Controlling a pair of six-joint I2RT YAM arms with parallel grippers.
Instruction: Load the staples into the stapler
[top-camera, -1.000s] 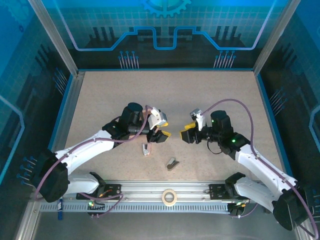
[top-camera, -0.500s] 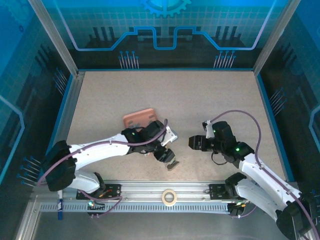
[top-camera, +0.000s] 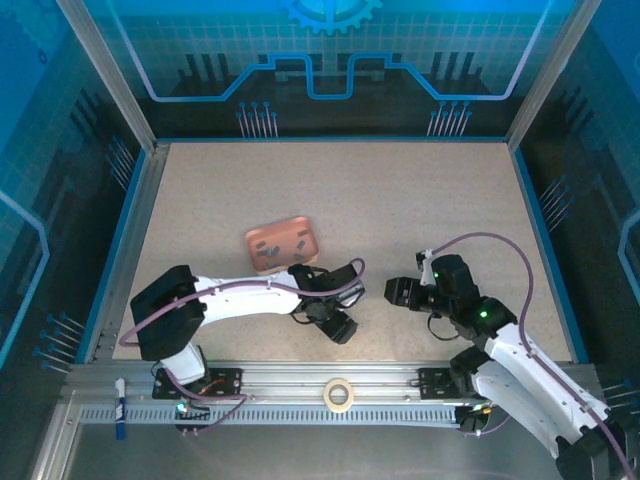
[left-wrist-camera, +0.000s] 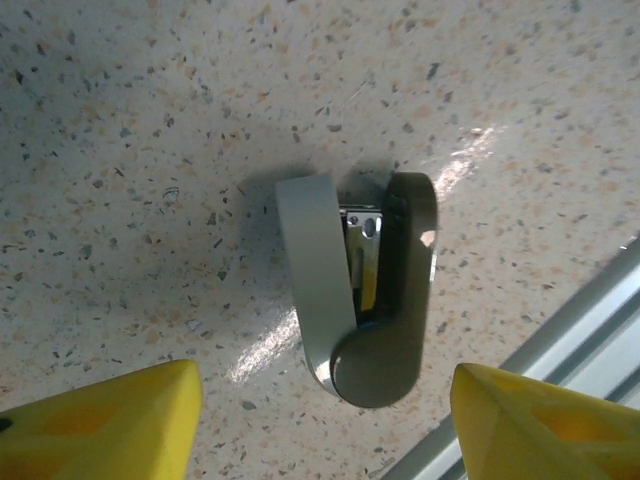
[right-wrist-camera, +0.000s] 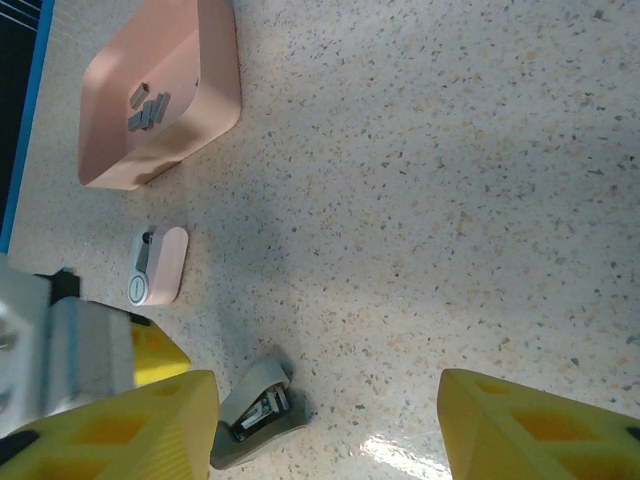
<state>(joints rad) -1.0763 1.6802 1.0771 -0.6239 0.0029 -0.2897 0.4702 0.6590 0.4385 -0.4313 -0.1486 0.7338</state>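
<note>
Moved since earlier frames: left arm is swung down toward the near edge, so that the shallow pink rectangular plastic tray (top-camera: 283, 235), covered a second ago, is now exposed; right arm is drawn back toward its base.
grey plastic stapler (left-wrist-camera: 360, 290): laid on its side on the speckled beige table (left-wrist-camera: 150, 150) and hinged open, with a metal channel exposed between its two arms; it is touched by neither gripper.
short dark grey metallic staple strips (right-wrist-camera: 148, 105): gathered loosely inside the pink tray (right-wrist-camera: 218, 70), well apart from the stapler (right-wrist-camera: 255, 405).
left gripper (left-wrist-camera: 322, 405): held directly over the stapler, its yellow fingers (left-wrist-camera: 110, 415) spread wide and nothing clasped between them; from overhead the left gripper (top-camera: 340, 326) is seen near the front rail.
right gripper (right-wrist-camera: 328, 400): released, its yellow fingertips (right-wrist-camera: 530, 430) set far apart and nothing gripped; from overhead the right gripper (top-camera: 397, 292) is seen pointed toward the left gripper, apart from it.
small white rounded-rectangular object (right-wrist-camera: 158, 265): laid flat on the table between tray and stapler; what it is cannot be told.
</note>
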